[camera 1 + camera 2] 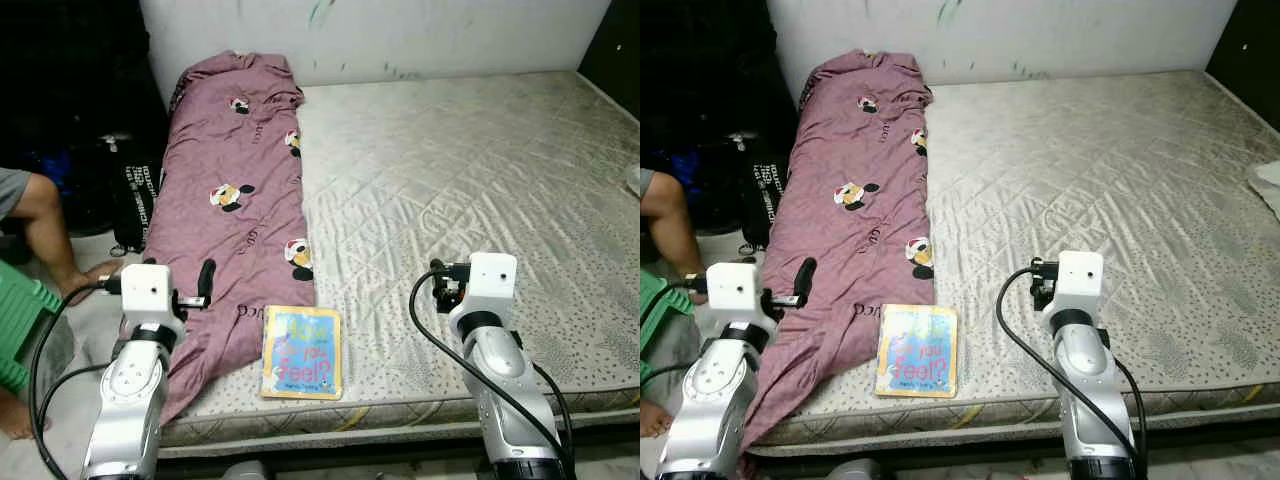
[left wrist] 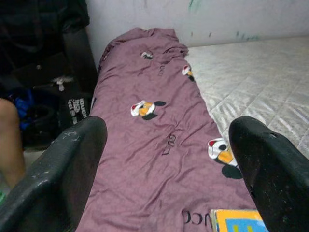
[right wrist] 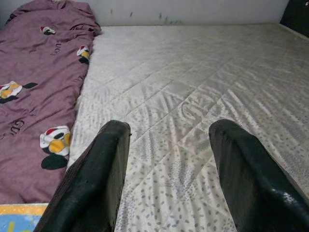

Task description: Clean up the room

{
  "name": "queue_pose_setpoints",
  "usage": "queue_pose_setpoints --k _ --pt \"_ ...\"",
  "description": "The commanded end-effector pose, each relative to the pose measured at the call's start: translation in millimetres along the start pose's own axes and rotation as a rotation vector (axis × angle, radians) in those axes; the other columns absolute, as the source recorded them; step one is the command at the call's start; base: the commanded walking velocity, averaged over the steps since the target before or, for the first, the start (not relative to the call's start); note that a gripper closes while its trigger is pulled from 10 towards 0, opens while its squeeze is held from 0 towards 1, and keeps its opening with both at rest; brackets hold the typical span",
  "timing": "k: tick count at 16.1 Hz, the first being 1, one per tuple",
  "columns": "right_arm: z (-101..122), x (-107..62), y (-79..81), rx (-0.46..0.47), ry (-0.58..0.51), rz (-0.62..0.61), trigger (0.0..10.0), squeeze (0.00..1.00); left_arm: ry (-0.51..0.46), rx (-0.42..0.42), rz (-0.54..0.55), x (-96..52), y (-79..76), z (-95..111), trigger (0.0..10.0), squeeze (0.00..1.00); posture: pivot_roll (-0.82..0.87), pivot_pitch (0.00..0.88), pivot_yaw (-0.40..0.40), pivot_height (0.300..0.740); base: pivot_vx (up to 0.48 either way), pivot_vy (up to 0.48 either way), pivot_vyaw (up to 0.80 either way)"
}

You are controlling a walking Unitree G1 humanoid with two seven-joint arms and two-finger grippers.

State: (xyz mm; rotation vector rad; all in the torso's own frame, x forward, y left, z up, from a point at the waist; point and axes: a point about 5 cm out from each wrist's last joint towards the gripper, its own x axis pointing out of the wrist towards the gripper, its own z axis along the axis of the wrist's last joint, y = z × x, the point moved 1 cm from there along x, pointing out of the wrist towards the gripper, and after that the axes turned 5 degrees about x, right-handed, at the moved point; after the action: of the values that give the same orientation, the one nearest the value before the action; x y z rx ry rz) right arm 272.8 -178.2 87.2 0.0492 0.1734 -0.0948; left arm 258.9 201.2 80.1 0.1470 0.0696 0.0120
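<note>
1. Bare mattress (image 1: 480, 170) fills the scene. A purple blanket (image 1: 235, 190) with cartoon prints runs along its left side from the far wall to the near edge.
2. A book (image 1: 302, 352) lies flat at the near edge of the mattress, its left side just overlapping the blanket.
3. Left gripper (image 2: 166, 159) hangs over the near end of the blanket, fingers spread wide, nothing between them. The book is just right of it and a little nearer.
4. Right gripper (image 3: 166, 164) hangs over bare mattress, fingers also wide apart and empty. The book is to its left, nearer the edge.
5. A person's leg (image 1: 45, 225) and a black bag (image 1: 130, 195) are on the floor left of the bed.
</note>
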Motion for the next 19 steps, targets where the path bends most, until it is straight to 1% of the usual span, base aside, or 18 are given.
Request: queue_pose_setpoints --k 1,7,9,10,11,12,13,15,18,19 --pt "3 -1.9 1.6 0.005 -0.003 0.013 10.0 0.00 0.002 -0.005 0.024 -1.0 5.2 2 10.0 0.00 -0.05 0.000 0.042 0.690 0.000 0.000 0.00" --pt "2 -3.5 2.0 0.003 0.002 0.026 10.0 0.00 0.009 -0.013 0.023 -1.9 4.9 3 10.0 0.00 -0.06 0.000 0.045 0.625 0.000 0.000 0.00" --pt "2 -3.0 1.6 0.005 0.009 0.027 10.0 0.00 0.011 -0.022 0.046 -1.8 7.6 3 10.0 0.00 -0.06 0.000 0.043 0.625 0.000 0.000 0.00" --pt "1 -2.8 1.3 0.008 0.014 0.029 10.0 0.00 0.029 -0.044 0.095 -2.0 14.1 0 10.0 0.00 -0.06 0.000 0.038 0.625 0.000 0.000 0.00" --pt "2 -2.7 1.1 0.006 0.015 0.030 10.0 0.00 0.036 -0.058 0.111 -2.1 16.4 -1 10.0 0.00 -0.06 0.000 0.035 0.625 0.000 0.000 0.00" --pt "2 -2.4 0.7 0.003 0.019 0.034 10.0 0.00 0.054 -0.086 0.147 -2.4 22.4 -3 10.0 0.00 -0.05 0.000 0.029 0.625 0.000 0.000 0.00" --pt "2 -2.1 0.6 -0.002 0.023 0.040 10.0 0.00 0.062 -0.091 0.163 -2.0 26.4 -5 10.0 0.00 -0.05 0.000 0.023 0.625 0.000 0.000 0.00" --pt "4 -2.2 0.2 -0.008 0.024 0.049 10.0 0.00 0.053 -0.082 0.174 -0.3 30.7 -2 10.0 0.00 -0.05 0.000 0.013 0.625 0.000 0.000 0.00" --pt "7 -2.9 -2.8 -0.015 0.034 0.060 10.0 0.00 0.051 -0.073 0.199 2.5 37.3 -1 10.0 0.00 -0.05 0.000 -0.024 0.625 0.000 0.000 0.00" --pt "9 -3.6 -2.6 -0.021 0.034 0.072 10.0 0.00 0.055 -0.053 0.205 2.6 39.8 -2 10.0 0.00 -0.05 0.000 -0.028 0.625 0.000 0.000 0.00"
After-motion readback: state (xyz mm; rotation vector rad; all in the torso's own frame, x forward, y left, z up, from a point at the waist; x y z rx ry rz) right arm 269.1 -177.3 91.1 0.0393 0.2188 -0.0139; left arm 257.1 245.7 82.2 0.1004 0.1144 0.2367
